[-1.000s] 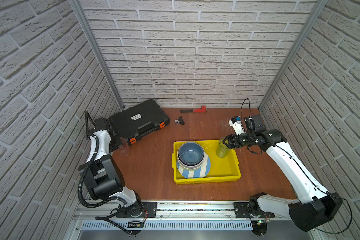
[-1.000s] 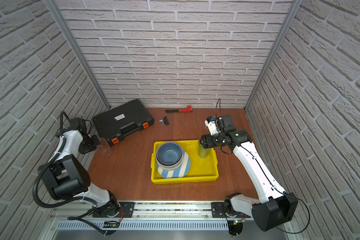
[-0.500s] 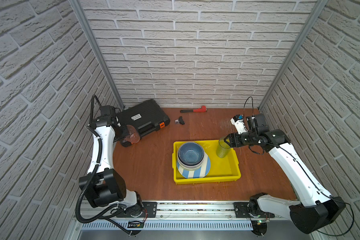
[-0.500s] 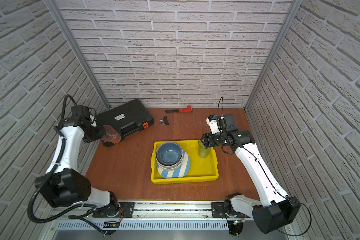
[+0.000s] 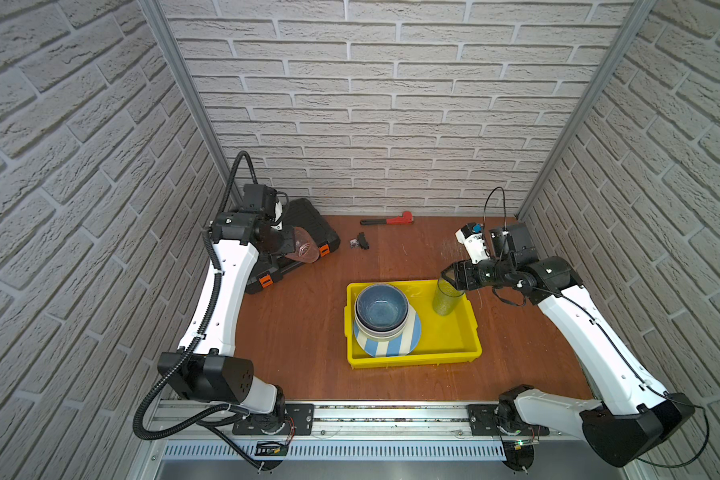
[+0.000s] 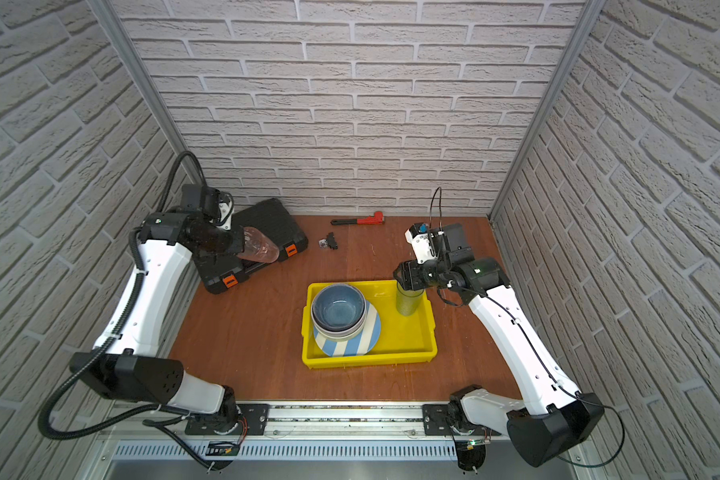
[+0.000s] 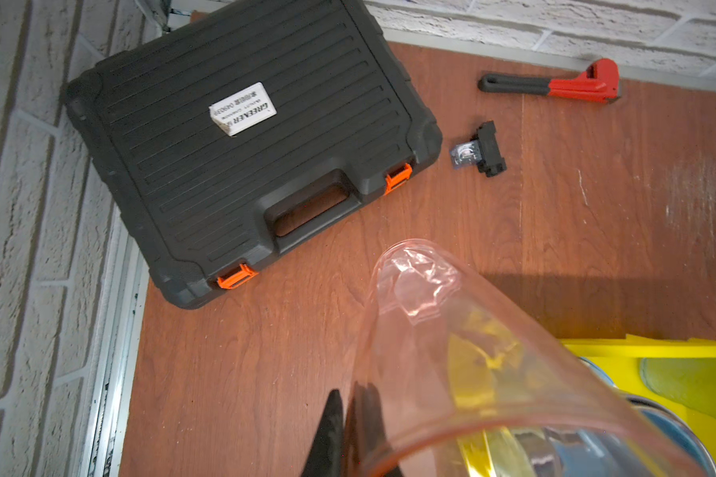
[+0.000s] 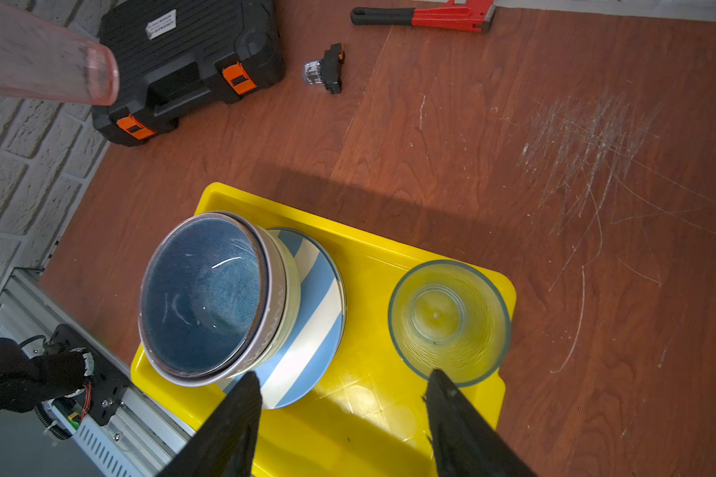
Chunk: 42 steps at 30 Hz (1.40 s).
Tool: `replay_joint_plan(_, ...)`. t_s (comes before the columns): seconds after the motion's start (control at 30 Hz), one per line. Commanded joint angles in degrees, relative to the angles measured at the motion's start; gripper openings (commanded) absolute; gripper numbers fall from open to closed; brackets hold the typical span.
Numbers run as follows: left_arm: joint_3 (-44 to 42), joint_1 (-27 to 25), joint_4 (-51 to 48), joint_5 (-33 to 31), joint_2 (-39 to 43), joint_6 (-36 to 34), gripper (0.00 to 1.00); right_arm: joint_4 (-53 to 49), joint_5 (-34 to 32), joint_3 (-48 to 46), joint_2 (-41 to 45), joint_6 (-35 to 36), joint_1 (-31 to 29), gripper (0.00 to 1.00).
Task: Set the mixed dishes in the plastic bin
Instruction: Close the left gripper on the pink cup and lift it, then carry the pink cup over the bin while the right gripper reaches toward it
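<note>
The plastic bin (image 5: 412,360) (image 6: 366,360) is a yellow tub in the middle of the table. In it a blue bowl (image 5: 381,307) (image 8: 201,293), nested in other bowls, rests on a blue-white striped plate (image 5: 391,344) (image 8: 317,297). A green tumbler (image 5: 445,297) (image 8: 447,322) stands upright in its far right corner. My right gripper (image 5: 454,276) (image 8: 344,376) hangs open just above that tumbler, holding nothing. My left gripper (image 5: 281,245) (image 7: 348,396) is shut on the rim wall of a pink tumbler (image 5: 302,251) (image 7: 451,351), held tilted in the air over the tool case's front edge.
A black ribbed tool case (image 5: 308,226) (image 7: 244,136) with orange latches lies at the back left. A red pipe wrench (image 5: 387,219) (image 7: 554,84) lies along the back wall, with a small black part (image 5: 360,242) in front of it. Brick walls close three sides.
My left arm has lifted the pink tumbler from the table's left edge and carried it up and rightward over the tool case. My right gripper's jaws have narrowed slightly above the green tumbler.
</note>
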State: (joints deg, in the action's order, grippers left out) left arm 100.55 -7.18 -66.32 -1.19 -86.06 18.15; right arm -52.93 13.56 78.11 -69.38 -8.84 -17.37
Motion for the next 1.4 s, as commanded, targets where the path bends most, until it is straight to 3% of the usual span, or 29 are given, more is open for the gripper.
replay_joint_plan(0.0,2.84,-3.91,0.51,-0.87,-2.27,1.33,0.00,4.03,0.04,2.41,-0.72,-1.83,-2.29,0.64)
replay_joint_plan(0.37,11.57,-19.61,4.17,-5.51,-10.06,7.34,0.00,12.58,-1.42,3.19,-1.55,-6.08,-7.88,0.59)
replay_joint_plan(0.73,12.60,-28.68,12.23,-8.48,-11.90,11.38,0.00,18.16,-5.69,5.99,-4.35,-9.68,-11.37,0.54)
replay_joint_plan(1.03,14.52,-35.10,13.09,-18.00,-14.47,10.78,0.00,19.89,-9.99,9.73,-8.56,-11.23,-15.78,0.54)
replay_joint_plan(1.37,15.49,-39.25,14.09,-23.08,-15.20,10.46,0.00,20.91,-16.72,10.42,-11.38,-13.48,-17.94,0.52)
